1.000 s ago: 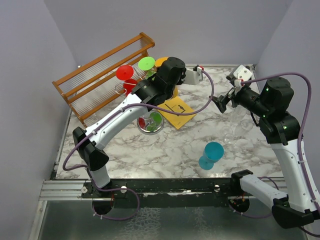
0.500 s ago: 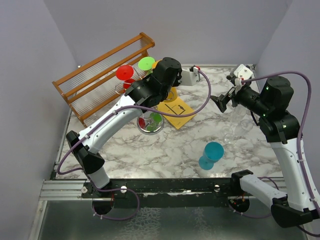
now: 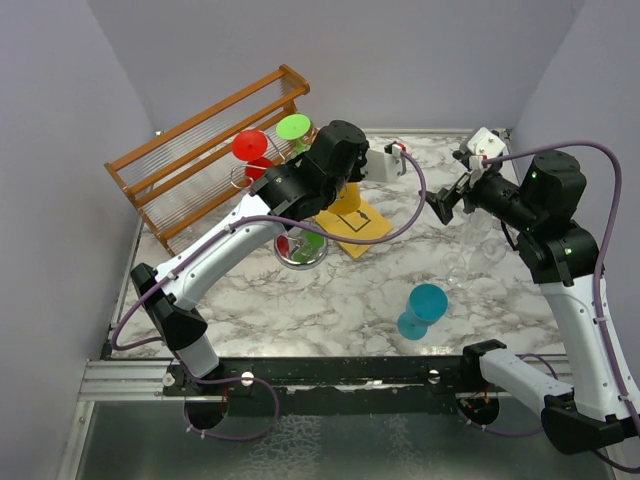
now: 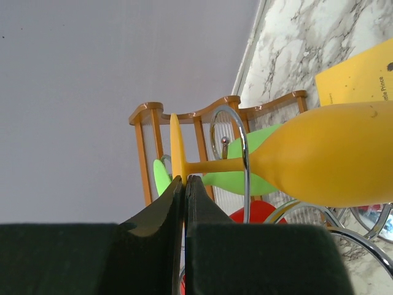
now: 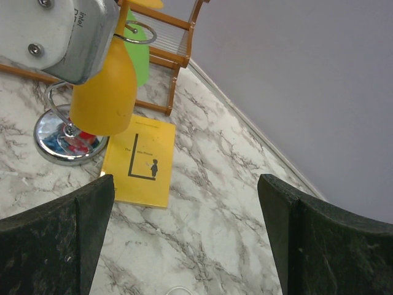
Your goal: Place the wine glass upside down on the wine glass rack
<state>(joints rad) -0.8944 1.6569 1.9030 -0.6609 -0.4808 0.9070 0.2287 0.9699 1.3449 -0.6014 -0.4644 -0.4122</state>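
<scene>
An orange wine glass hangs upside down, its stem through a curled wire arm of the silver wine glass rack. My left gripper is shut on the rim of the glass's foot. In the right wrist view the orange bowl hangs below the loop, above the round shiny base. From above, the left wrist covers most of this glass. My right gripper stands open and holds nothing, raised above the marble table to the right of the rack.
A red glass and a green glass hang on the same rack. Behind stands a brown wooden slatted rack. A yellow book lies beside the rack's base. A teal glass stands near the front.
The left wrist has shifted slightly toward the front with the orange glass, and the glass's foot is now hidden under the wrist from above. The right arm has not moved.
</scene>
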